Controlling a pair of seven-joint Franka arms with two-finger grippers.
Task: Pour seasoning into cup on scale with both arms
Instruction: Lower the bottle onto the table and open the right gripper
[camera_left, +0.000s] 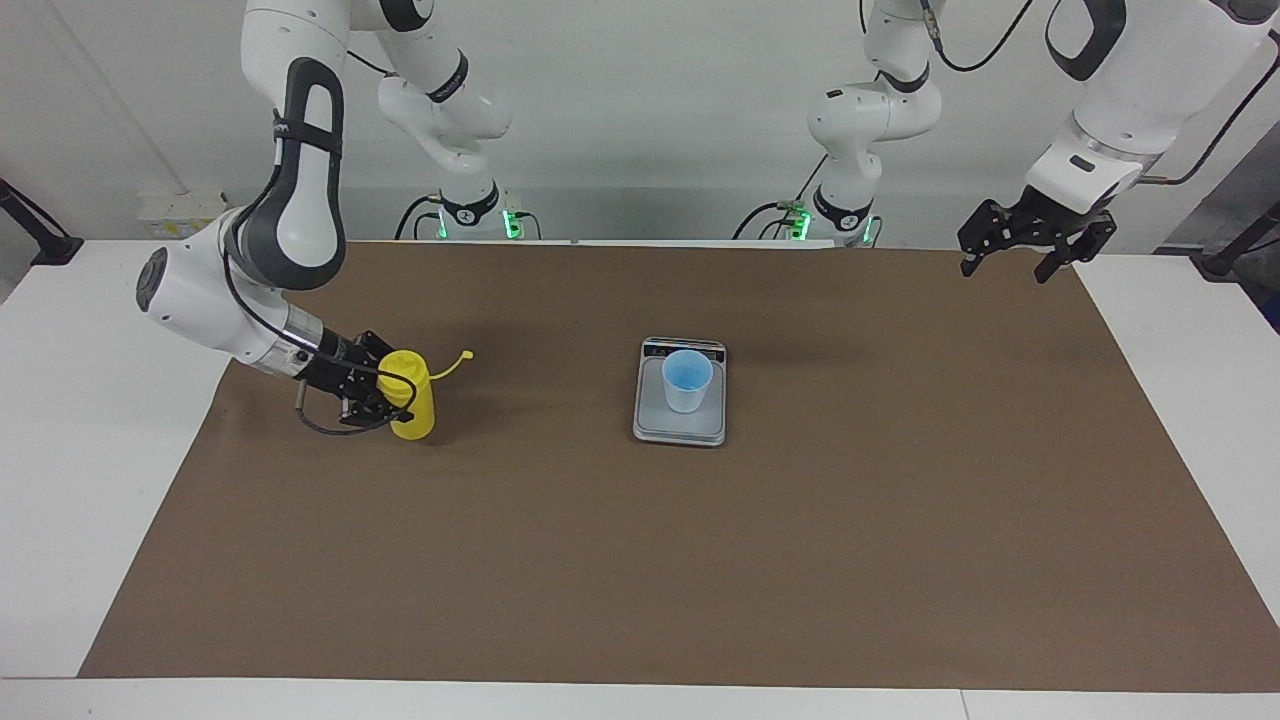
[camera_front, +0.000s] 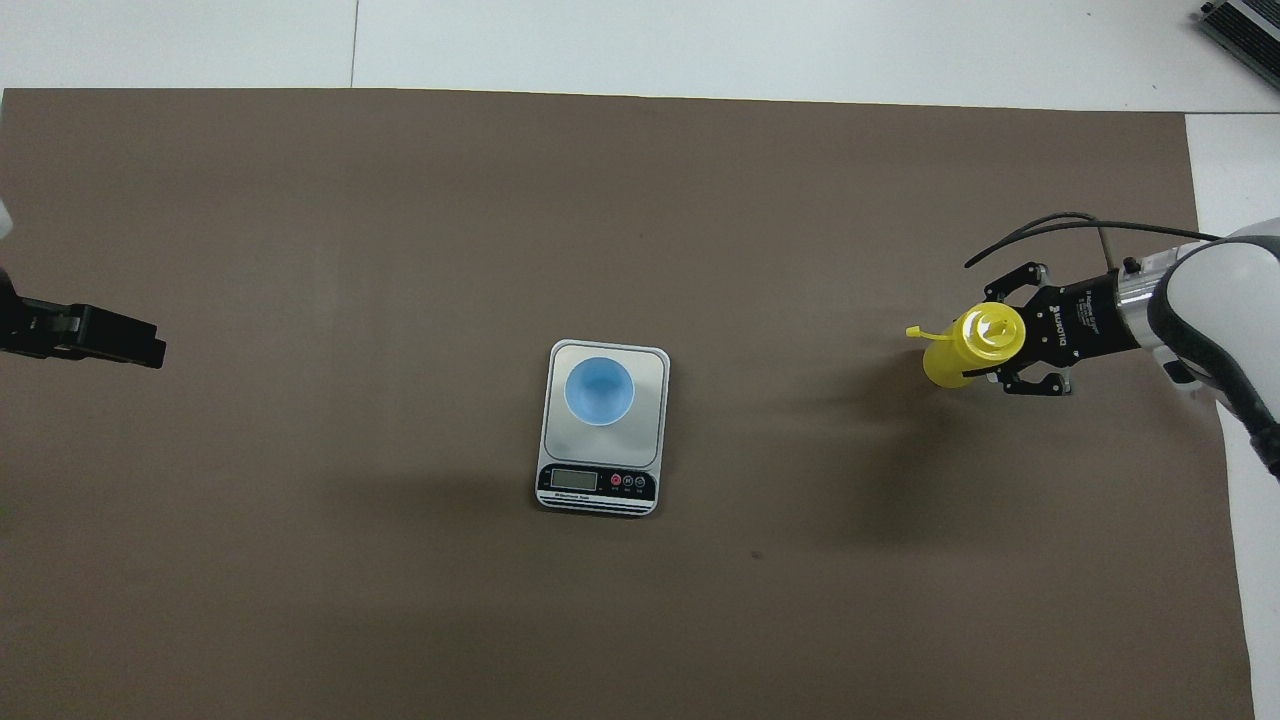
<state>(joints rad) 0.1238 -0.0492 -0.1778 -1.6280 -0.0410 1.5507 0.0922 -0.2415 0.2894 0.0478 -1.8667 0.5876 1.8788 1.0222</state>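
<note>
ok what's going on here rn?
The right gripper is shut on the yellow squeeze bottle, held upright at the right arm's end of the brown mat. The blue cup sits on the scale mid-table. The left gripper waits open, raised over the mat's edge at its own end.
</note>
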